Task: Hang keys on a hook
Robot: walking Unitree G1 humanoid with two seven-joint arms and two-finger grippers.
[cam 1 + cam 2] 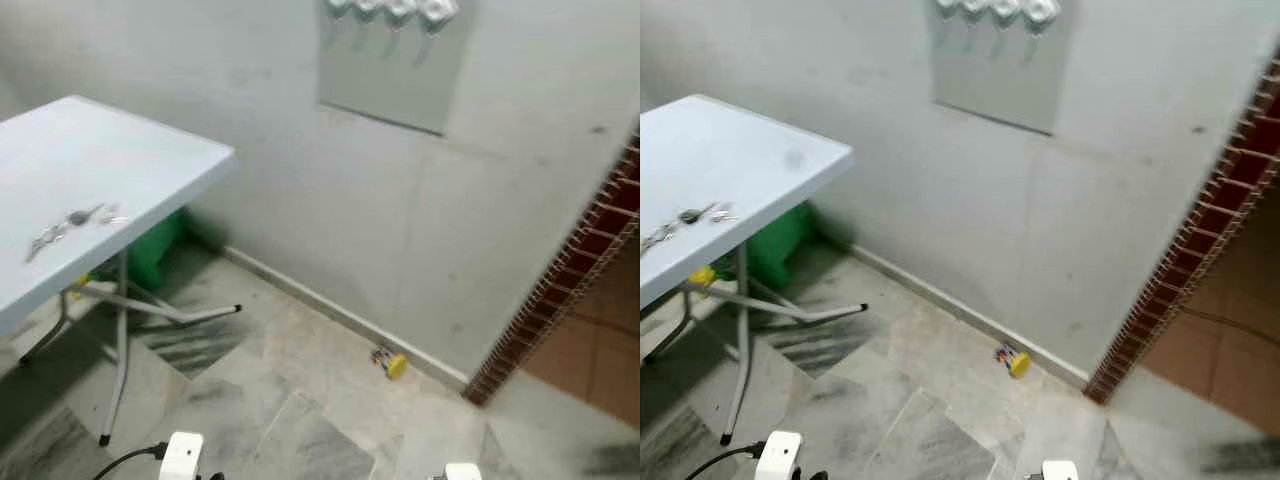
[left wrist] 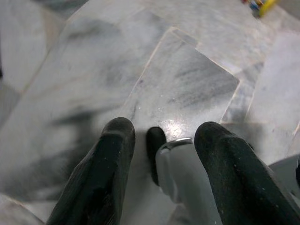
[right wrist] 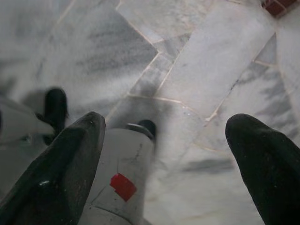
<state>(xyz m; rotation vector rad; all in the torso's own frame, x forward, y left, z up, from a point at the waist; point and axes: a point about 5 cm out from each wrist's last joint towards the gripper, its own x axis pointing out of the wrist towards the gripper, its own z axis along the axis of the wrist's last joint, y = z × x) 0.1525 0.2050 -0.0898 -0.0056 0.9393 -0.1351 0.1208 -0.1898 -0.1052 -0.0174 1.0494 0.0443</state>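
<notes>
Both grippers — left (image 2: 161, 140), right (image 3: 166, 131) — hang spread above the floor (image 1: 300, 400); keys (image 1: 70, 222) lie on the table (image 1: 150, 160).

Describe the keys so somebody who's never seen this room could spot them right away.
Find the white folding table on the left, by the wall. The keys lie on its top near the front edge, a small silvery bunch and the only thing on that surface.

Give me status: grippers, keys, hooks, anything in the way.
Left gripper and right gripper open, hanging over the floor. Keys untouched on the white table. Hooks on the wall ahead. Small yellow toy by the baseboard.
</notes>
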